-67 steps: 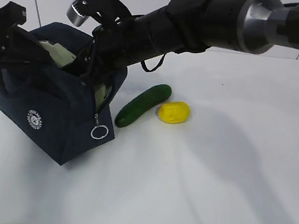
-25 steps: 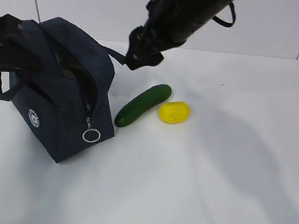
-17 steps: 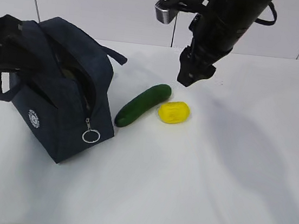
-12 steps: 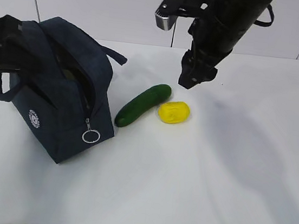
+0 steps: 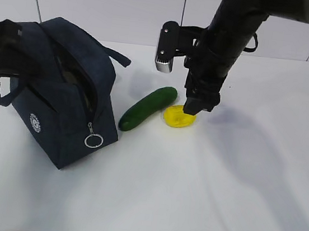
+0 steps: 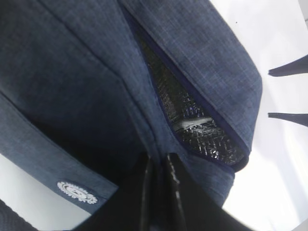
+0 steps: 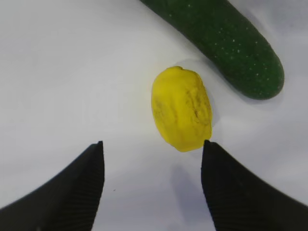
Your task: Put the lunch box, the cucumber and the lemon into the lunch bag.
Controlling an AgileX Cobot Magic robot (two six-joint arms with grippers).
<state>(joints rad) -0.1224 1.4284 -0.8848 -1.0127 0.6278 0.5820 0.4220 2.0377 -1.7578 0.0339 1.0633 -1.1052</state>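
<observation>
The navy lunch bag stands at the left with its top zipper open. My left gripper is shut on the bag's top edge, and in the left wrist view its jaws pinch the navy fabric beside the silvery lining. The lunch box does not show. The dark green cucumber lies right of the bag, with the yellow lemon beside it. My right gripper is open and empty just above the lemon. In the right wrist view the lemon lies ahead of the fingertips, with the cucumber beyond it.
The white table stretches to the right and front of the objects. The bag's silver ring pull hangs at its near corner. A loop handle sticks out toward the cucumber.
My right arm came out of the bag's mouth, swung right and came down over the lemon with its jaws open. The lunch box seen in the bag's opening earlier no longer shows.
</observation>
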